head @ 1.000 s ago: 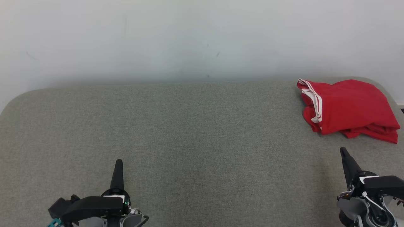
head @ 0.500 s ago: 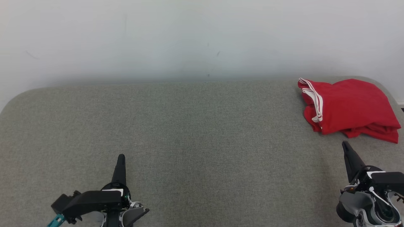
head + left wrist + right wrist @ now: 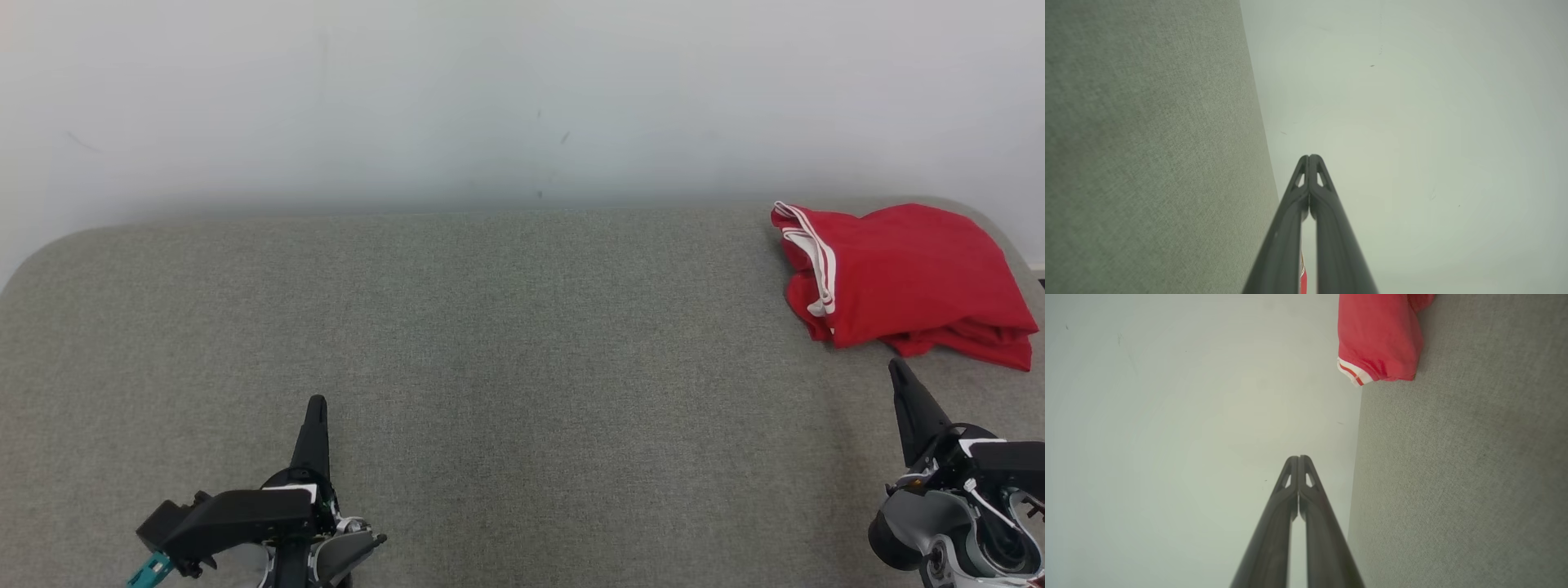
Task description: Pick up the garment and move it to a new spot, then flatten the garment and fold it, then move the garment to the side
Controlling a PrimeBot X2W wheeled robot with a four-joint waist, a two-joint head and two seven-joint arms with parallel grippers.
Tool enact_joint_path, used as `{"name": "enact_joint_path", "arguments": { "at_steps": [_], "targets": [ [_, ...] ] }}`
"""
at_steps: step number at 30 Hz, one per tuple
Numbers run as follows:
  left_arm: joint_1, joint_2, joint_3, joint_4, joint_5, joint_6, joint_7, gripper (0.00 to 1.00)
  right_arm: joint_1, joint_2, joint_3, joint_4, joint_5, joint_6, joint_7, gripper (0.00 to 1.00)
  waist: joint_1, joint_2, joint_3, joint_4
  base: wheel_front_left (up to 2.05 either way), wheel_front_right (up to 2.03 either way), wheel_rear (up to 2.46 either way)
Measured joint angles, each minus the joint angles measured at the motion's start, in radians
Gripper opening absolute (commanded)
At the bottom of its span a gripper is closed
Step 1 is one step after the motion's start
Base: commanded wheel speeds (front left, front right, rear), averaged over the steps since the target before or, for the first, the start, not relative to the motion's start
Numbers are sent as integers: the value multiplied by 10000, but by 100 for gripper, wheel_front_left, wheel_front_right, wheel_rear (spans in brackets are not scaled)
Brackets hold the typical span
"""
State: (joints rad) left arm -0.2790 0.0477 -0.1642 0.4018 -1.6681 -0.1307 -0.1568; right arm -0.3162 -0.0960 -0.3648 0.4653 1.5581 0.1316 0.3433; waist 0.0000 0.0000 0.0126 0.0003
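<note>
Garment, red with white striped trim: one item, folded into a compact bundle, lying on the far right corner of the desk. The trim runs down the bundle's left side, and loose layers show along its near edge. It lies free, with nothing gripping it. The right wrist view shows a trimmed hem of it resting on the fabric.

Desk: grey woven fabric cover and rounded far corners, set close to a pale wall that carries a few small dark marks.

Left claw: near left of the desk, well apart from the garment, fingers pointing towards the wall. It is clenched on nothing; the left wrist view shows the two fingertips pressed together. A thin sliver of red shows between the finger shafts low in that view.

Right claw: near right edge of the desk, tip just short of the garment's near edge and not touching it. It is clenched and empty, with the fingertips meeting in the right wrist view. The bundle lies ahead of the fingers there, clear of them.
</note>
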Motion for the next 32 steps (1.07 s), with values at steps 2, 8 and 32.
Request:
{"name": "enact_joint_path", "arguments": {
  "at_steps": [2, 8, 32],
  "targets": [
    [-1, 0, 0, 0, 0, 0, 0, 0, -1, -2, 2, 0, 0, 0, 0, 0, 0, 0, 0, 0, 0, 0, 0],
    [-2, 0, 0, 2, 0, 0, 0, 0, -1, -4, 10, 0, 0, 0, 0, 0, 0, 0, 0, 0, 0, 0, 0],
    [-8, 0, 0, 2, 0, 0, 0, 0, -2, -12, 27, 0, 29, 0, -4, 0, -1, 0, 0, 0, 0, 0, 0]
  ]
}}
